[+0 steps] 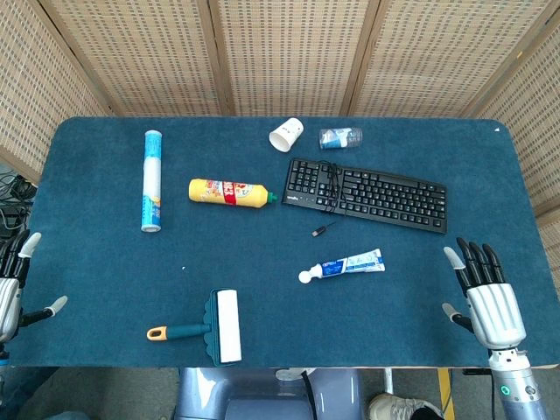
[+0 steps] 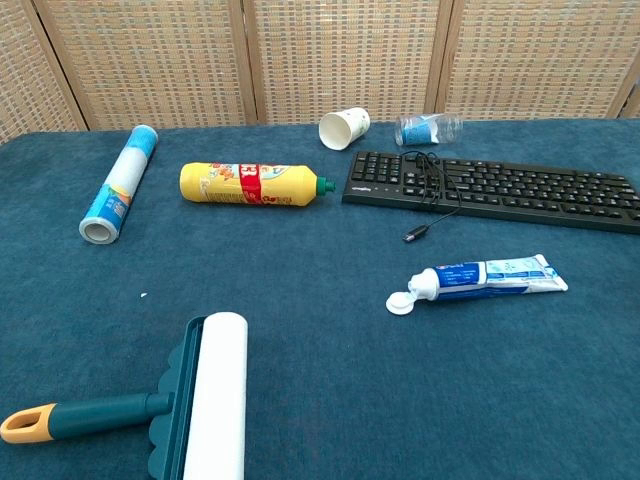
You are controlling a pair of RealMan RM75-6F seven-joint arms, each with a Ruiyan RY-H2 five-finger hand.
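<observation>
**Two Empty Hands at the Edge of a Blue Table**

We looked down at a blue table (image 1: 105,289) with a woven screen (image 1: 289,52) behind it. Our right hand (image 1: 488,297) sat at the near right corner. Its fingers were spread wide apart and pointed away from us. It held nothing. To its left was the toothpaste tube (image 1: 348,263), which lay flat with its white cap flipped open. The two were well apart.

Our left hand (image 1: 13,280) only peeked in at the left edge of the head view. We saw a few fingers, spread apart, with nothing in them. The chest view showed neither hand.

Near the front of the table lay a lint roller (image 1: 210,327) with a white roll, a dark green handle and a yellow tip. Farther back on the left lay a long white and blue tube (image 1: 152,180). Beside it was a yellow bottle (image 1: 229,192) on its side, its green cap pointing at the black keyboard (image 1: 366,194). The keyboard's cable (image 1: 329,206) was looped over the keys, and its plug rested on the table just in front. Behind the keyboard a white paper cup (image 1: 287,134) had tipped over. Just beside it lay a small clear bottle (image 1: 340,137) with a blue label, also on its side.
</observation>
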